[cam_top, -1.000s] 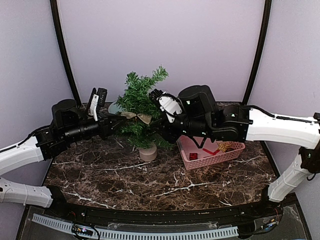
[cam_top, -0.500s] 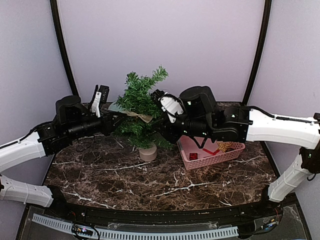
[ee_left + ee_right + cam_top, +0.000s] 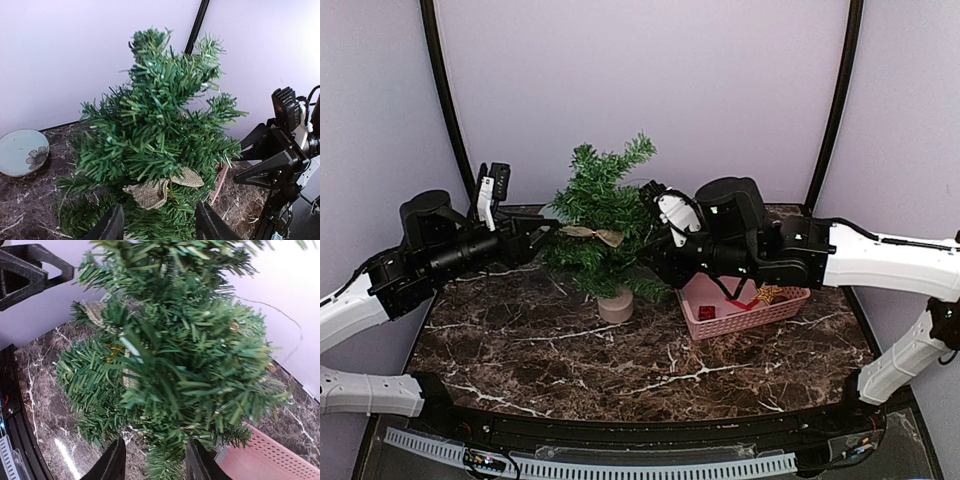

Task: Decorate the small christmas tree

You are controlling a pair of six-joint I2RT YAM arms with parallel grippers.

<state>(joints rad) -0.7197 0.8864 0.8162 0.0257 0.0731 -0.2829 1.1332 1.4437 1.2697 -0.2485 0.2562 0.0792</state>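
Note:
The small christmas tree (image 3: 603,210) stands on its tan base (image 3: 616,305) at the back middle of the marble table. A burlap bow (image 3: 593,235) hangs on its left branches; it also shows in the left wrist view (image 3: 160,188). My left gripper (image 3: 542,229) is open and empty, just left of the tree, its fingers (image 3: 110,227) a little short of the bow. My right gripper (image 3: 648,250) is open and empty at the tree's right side, with branches (image 3: 175,390) lying between its fingers (image 3: 114,462).
A pink basket (image 3: 745,305) right of the tree holds a gold star (image 3: 768,294) and a small red piece (image 3: 707,313). A pale plate (image 3: 22,152) lies at the back left. Black frame posts (image 3: 450,100) stand at both rear corners.
My left gripper has let go of the bow and drawn back to the left, leaving the bow on the tree. My right arm has shifted slightly to the right.

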